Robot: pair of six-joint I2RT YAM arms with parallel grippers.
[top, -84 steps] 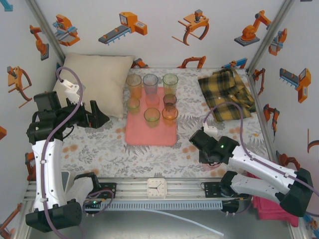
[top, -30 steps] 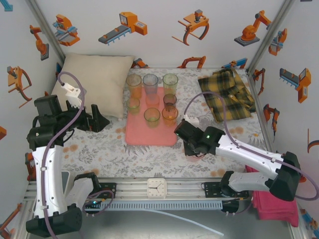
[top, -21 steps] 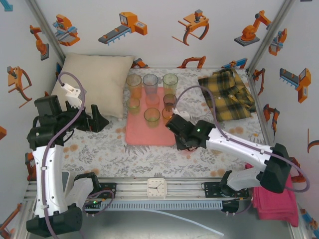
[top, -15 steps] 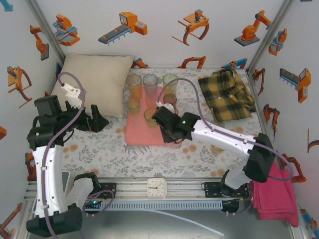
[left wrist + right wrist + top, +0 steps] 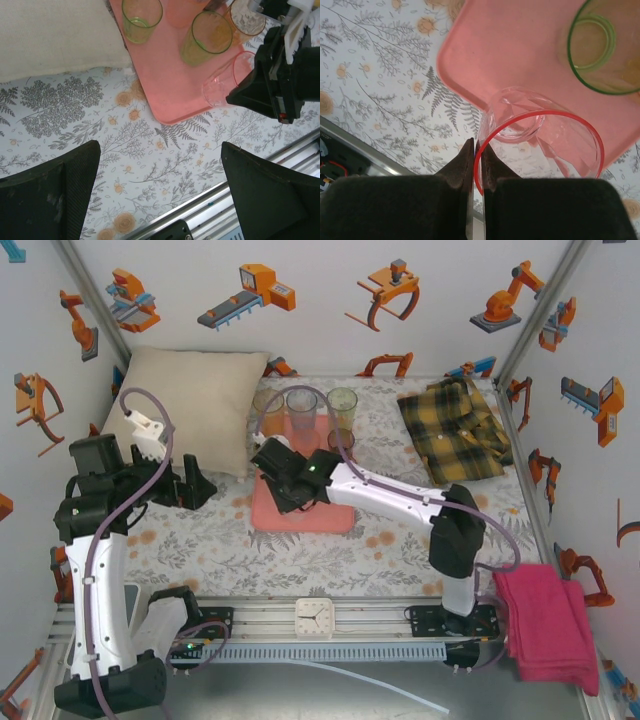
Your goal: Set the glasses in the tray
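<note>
The salmon-pink tray [image 5: 305,517] lies mid-table, and three glasses [image 5: 302,404] stand along its back edge. My right gripper [image 5: 272,480] reaches left across the tray. It is shut on the rim of a pink glass [image 5: 540,145] that hangs upright over the tray's [image 5: 510,55] near-left corner. A green glass [image 5: 605,50] stands on the tray just beyond. In the left wrist view the pink glass [image 5: 222,82] hangs from the right gripper [image 5: 240,95], beside two green glasses [image 5: 207,37]. My left gripper [image 5: 197,485] is open over the cloth left of the tray [image 5: 165,95], holding nothing.
A cream pillow [image 5: 195,405] lies at the back left, next to the tray. A yellow plaid cloth [image 5: 455,430] lies at the back right. A magenta cloth [image 5: 545,620] hangs at the near right. The metal rail with a clock [image 5: 313,618] runs along the near edge.
My right arm has swung left from the near right of the table to the tray's near-left corner, carrying the pink glass. The left arm has hardly moved.
</note>
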